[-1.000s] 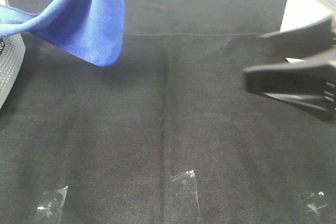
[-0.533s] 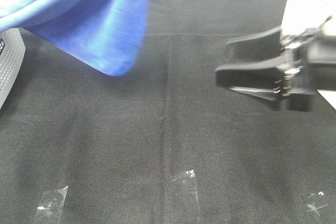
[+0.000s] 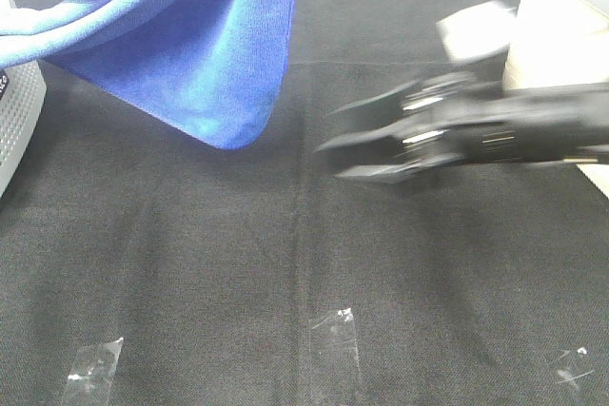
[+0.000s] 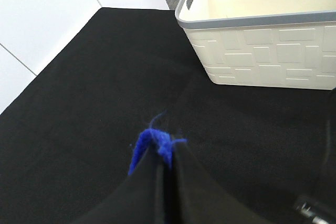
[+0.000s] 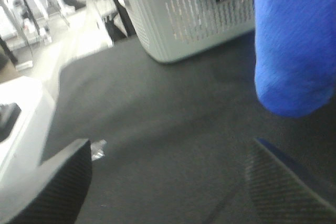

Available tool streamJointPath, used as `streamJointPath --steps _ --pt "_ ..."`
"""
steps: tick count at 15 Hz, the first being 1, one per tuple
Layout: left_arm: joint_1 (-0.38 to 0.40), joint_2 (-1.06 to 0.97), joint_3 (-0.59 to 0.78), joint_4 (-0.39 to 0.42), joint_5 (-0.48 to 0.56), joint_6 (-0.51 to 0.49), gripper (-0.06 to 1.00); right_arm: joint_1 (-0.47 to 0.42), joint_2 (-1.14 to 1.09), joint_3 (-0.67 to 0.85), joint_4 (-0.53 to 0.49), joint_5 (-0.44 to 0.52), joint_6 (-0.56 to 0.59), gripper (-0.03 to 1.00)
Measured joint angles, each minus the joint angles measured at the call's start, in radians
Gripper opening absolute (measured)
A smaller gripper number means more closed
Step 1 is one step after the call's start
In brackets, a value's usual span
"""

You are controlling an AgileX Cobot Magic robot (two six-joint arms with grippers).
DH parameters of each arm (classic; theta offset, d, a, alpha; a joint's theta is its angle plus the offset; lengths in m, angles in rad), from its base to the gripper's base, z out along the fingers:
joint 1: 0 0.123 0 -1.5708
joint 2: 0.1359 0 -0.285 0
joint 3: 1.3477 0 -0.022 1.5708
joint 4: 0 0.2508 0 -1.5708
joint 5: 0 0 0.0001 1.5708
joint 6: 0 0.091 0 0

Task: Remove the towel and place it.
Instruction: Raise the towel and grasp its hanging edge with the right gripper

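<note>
The blue towel (image 3: 205,54) hangs in the air at the back left, its lowest corner just above the black cloth. One end trails toward the grey basket (image 3: 19,111). In the left wrist view my left gripper (image 4: 167,157) is shut on a pinched tuft of the towel (image 4: 153,145); this gripper is above the frame in the high view. My right gripper (image 3: 328,140), blurred, points left at mid-table, a short way right of the towel's hanging corner. In the right wrist view the right gripper (image 5: 168,182) is open and empty, with the towel (image 5: 294,51) ahead.
A black cloth (image 3: 190,263) covers the table, with clear tape patches (image 3: 335,330) near the front edge. The grey slotted basket (image 5: 189,14) stands at the left edge. A white bin (image 4: 262,51) shows in the left wrist view. It stands at the back right (image 3: 561,7).
My right gripper has swept left from the right edge toward the middle. The towel's hanging corner has swung a little to the right and lower.
</note>
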Motion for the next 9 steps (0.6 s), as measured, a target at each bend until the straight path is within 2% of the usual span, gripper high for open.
streamJointPath --steps 3,7,9 --pt "0.0 0.0 0.0 0.0 0.0 0.0 0.0 0.056 0.107 -0.138 0.0 -0.045 0.019 0.77" --pt "0.0 0.0 0.0 0.0 0.0 0.0 0.0 0.058 0.228 -0.307 0.001 -0.092 0.151 0.77" --pt "0.0 0.0 0.0 0.0 0.0 0.0 0.0 0.058 0.272 -0.367 0.001 -0.092 0.176 0.77"
